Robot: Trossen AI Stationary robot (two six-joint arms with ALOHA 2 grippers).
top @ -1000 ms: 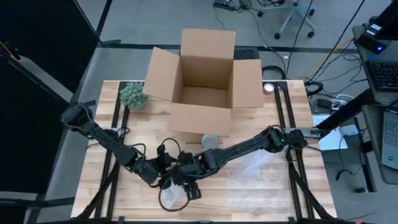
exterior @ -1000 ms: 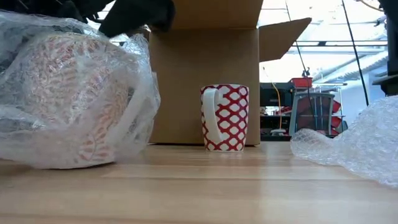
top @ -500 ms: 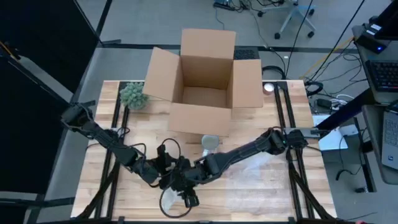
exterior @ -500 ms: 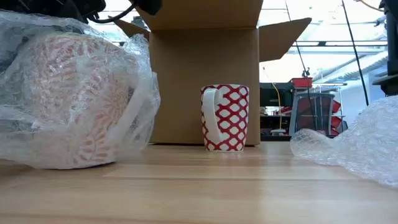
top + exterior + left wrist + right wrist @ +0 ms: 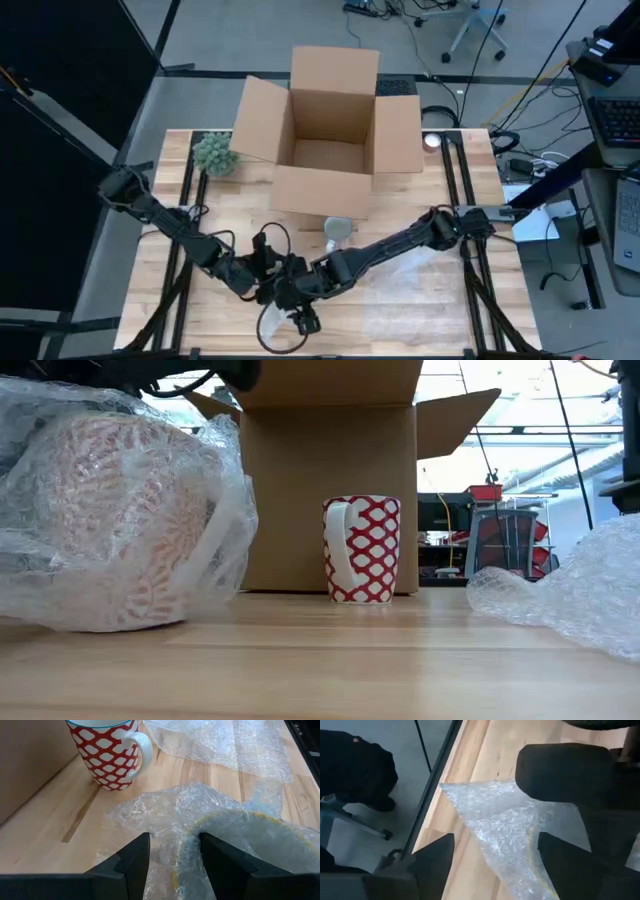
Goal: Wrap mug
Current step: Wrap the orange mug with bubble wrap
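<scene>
High view straight down; low view table-level; both share cardboard box (image 5: 330,130)

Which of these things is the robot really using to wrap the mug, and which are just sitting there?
In use: the wrapped mug in bubble wrap, with the left end effector and right end effector at it.

Lying about: red-patterned mug, cardboard box, spare bubble wrap, small plant.

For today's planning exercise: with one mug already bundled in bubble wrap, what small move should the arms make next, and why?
Probably close the left gripper on the loose bubble wrap and pull it snug. The wrapped mug has slack folds, the left fingers stand open around one, and the right gripper hangs open over the wrap's corner.
</scene>
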